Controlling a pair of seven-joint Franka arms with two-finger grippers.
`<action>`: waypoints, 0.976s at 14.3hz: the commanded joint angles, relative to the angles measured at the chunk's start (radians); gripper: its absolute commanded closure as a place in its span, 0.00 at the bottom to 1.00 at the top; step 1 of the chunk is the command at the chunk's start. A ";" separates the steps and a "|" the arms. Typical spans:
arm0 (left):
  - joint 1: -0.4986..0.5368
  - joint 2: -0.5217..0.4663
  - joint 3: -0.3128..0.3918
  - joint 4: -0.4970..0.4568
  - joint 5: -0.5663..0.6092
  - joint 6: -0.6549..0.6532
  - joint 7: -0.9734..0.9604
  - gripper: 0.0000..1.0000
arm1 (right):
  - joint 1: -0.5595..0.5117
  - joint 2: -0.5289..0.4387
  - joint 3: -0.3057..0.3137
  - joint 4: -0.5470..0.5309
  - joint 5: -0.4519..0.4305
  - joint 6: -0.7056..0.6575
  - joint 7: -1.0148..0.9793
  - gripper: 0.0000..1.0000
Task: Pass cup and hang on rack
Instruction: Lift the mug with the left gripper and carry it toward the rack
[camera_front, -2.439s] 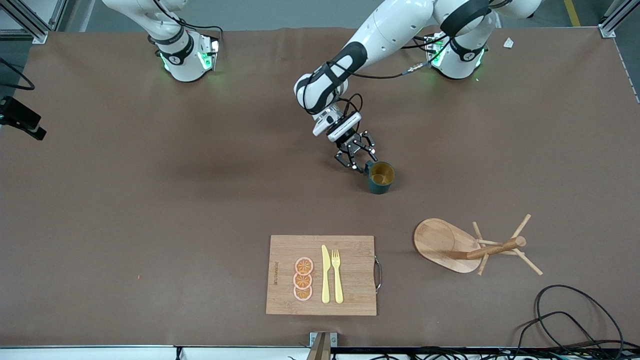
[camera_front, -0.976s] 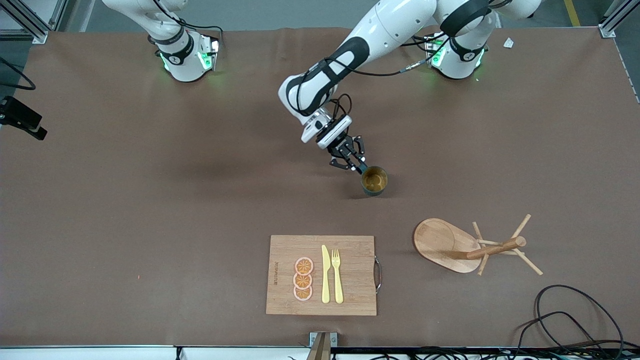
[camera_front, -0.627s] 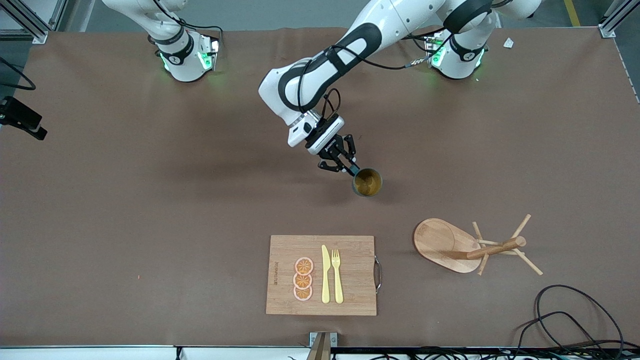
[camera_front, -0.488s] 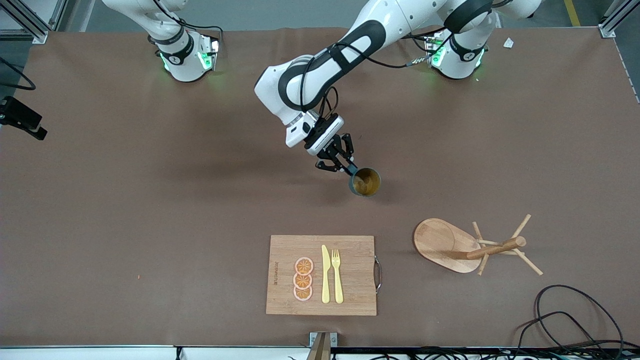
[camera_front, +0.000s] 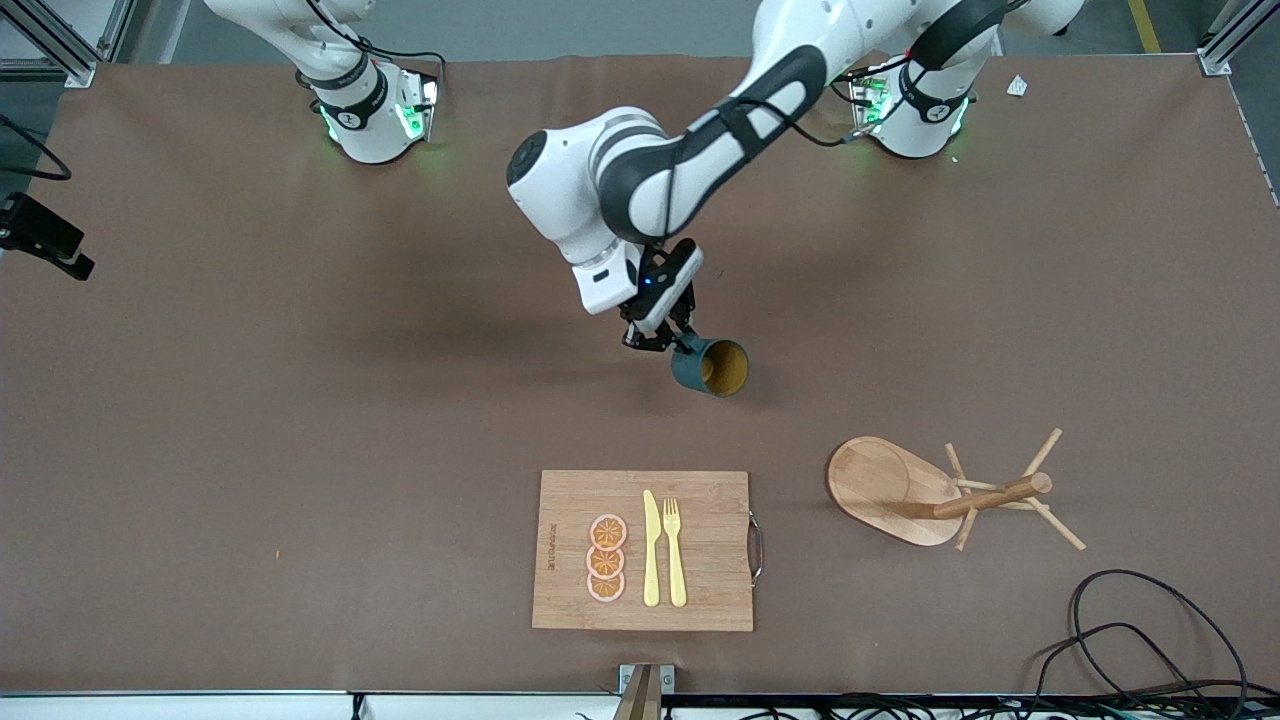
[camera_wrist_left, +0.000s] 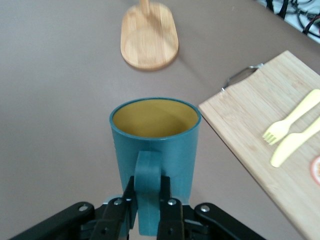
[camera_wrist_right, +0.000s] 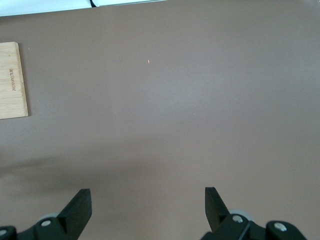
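Holding the cup (camera_front: 711, 366) by its small handle, the left end effector (camera_front: 661, 335) is up in the air over the mid surface (camera_front: 300, 400), fingers (camera_wrist_left: 170, 215) clenched on the handle w/ the cup partly tilted. Its long axis leans off upright, mouth pointing largely up and away from the wrist, toward the rack (camera_front: 940, 490).

The rack sits nearer the front camera than the spot under the cup, toward the left arm's end of the surface, well apart from the cup. In the left wrist view its oval base (camera_wrist_left: 149, 35) lies almost straight ahead of the cup mouth. The left arm looks clearly the closer one to it.

The right end effector (camera_wrist_right: 147, 210) waits, fingers spread & empty, over bare surface; it's just visible at the left edge of the front view.

The cup: dark teal outside, mustard-yellow inside, short cylinder. Ribbing not obvious from here.

The cutting board (camera_front: 643, 550) w/ fork, knife & orange slices sits near the front edge, beside the rack.
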 joint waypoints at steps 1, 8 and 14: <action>0.069 -0.065 -0.011 -0.007 -0.125 0.075 0.021 0.99 | 0.000 0.006 0.001 0.014 -0.017 -0.012 -0.006 0.00; 0.269 -0.144 -0.017 -0.009 -0.543 0.233 0.186 1.00 | 0.000 0.005 0.001 0.014 -0.016 -0.012 -0.006 0.00; 0.426 -0.164 -0.017 -0.009 -0.861 0.300 0.211 1.00 | 0.003 0.005 0.001 0.014 -0.016 -0.012 -0.006 0.00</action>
